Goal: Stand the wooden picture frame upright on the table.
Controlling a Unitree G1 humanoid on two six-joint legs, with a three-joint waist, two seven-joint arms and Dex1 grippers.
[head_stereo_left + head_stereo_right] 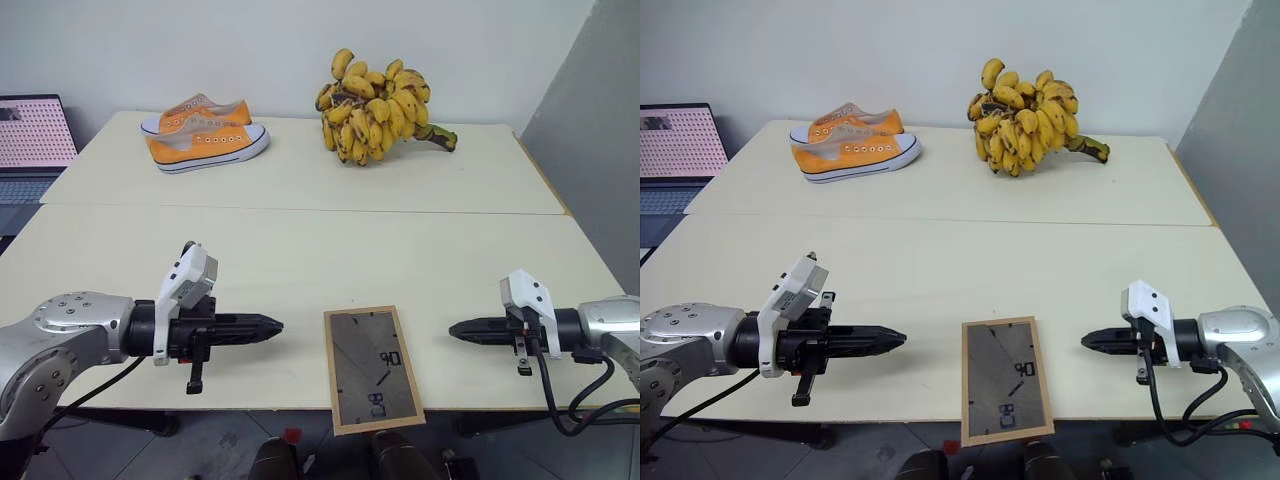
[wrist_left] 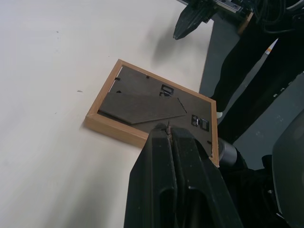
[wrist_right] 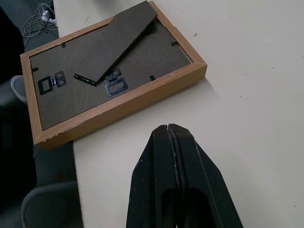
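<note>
Small light-wood picture frame lies face-down at bottom centre, picture hidden, overhanging pale cream desk edge. Left pincer and right pincer closed, empty.

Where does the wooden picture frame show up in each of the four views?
Left eye view: wooden picture frame lies back-up at the table's near edge, lower middle, between both hands.
Right eye view: same spot, overhanging the edge.
Left wrist view: centre, beyond the left hand.
Right wrist view: upper left.
Shared landmark: the dark stand flap on its back.
</note>
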